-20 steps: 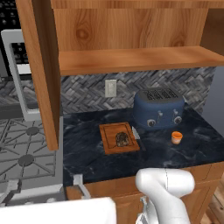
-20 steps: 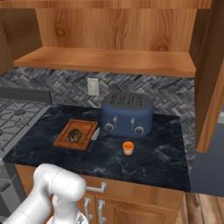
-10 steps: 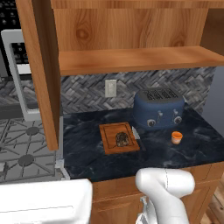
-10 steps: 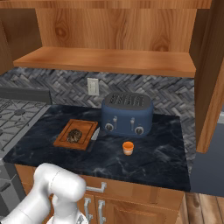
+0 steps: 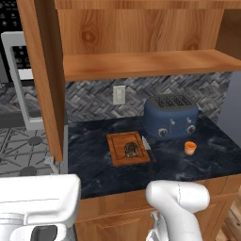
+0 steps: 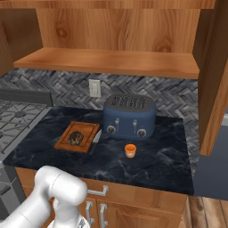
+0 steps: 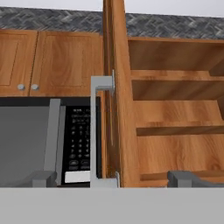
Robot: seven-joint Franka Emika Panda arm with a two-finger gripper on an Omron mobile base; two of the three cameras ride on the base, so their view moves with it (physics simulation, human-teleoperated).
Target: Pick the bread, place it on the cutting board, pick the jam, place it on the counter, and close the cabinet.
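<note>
Hand view: open cabinet (image 7: 175, 109) door edge-on, microwave (image 7: 48, 140) beside.

arm (image 5: 33, 202) | larger in left base view's lower-left corner

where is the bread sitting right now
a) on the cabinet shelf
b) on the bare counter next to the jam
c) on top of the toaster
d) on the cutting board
d: the bread lies on the cutting board, left of the toaster, while the jam stands apart on the counter in front of the toaster.
</note>
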